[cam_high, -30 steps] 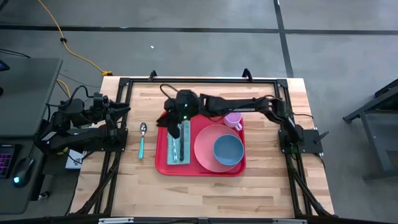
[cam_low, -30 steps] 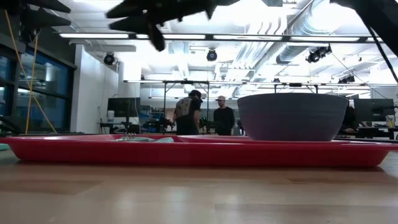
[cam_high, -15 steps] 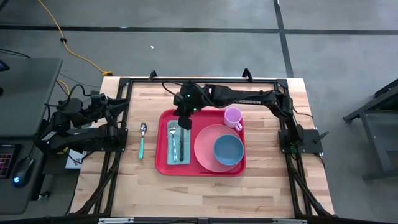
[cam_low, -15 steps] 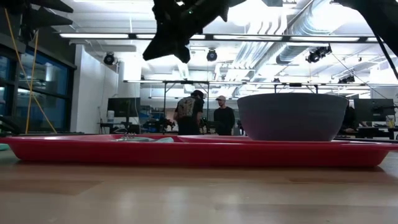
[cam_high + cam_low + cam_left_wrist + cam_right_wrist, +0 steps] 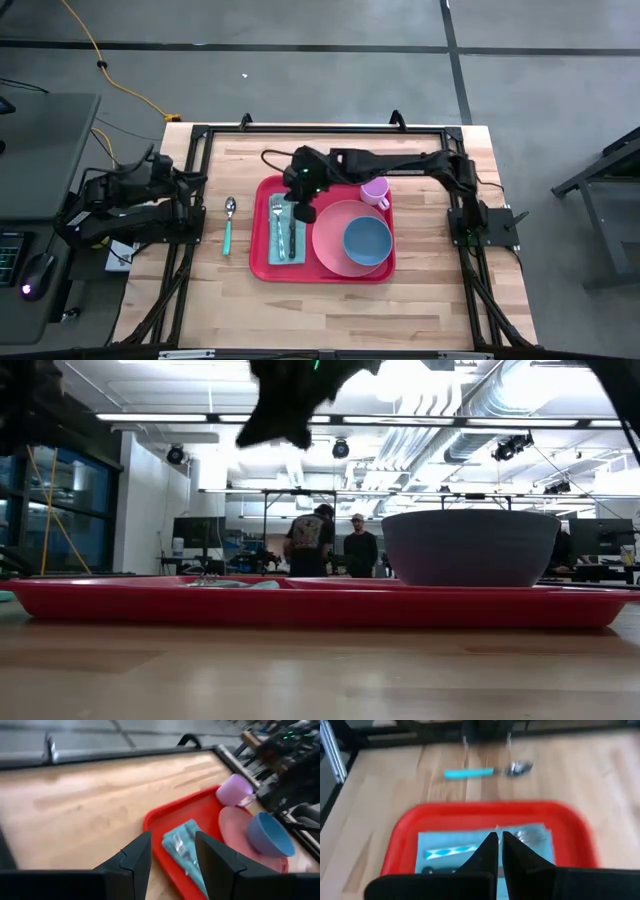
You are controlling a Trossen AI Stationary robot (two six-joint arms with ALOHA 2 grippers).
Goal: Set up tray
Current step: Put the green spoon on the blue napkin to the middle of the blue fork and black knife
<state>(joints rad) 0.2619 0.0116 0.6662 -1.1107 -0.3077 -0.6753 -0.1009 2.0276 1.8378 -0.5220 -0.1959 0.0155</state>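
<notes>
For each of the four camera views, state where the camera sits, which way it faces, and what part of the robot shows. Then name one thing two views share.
High: overhead, straight down; both arms, red tray.
Low: table height, level across; tray rim, bowl, an arm above.
Left wrist: on the left arm, facing the tray; open left gripper.
Right wrist: on the right arm above the tray; shut right gripper, spoon beyond on the table.
Shared: both wrist views show the napkin.

Grey floor (image 5: 330, 85); bright ceiling lights (image 5: 150, 417) overhead.
</notes>
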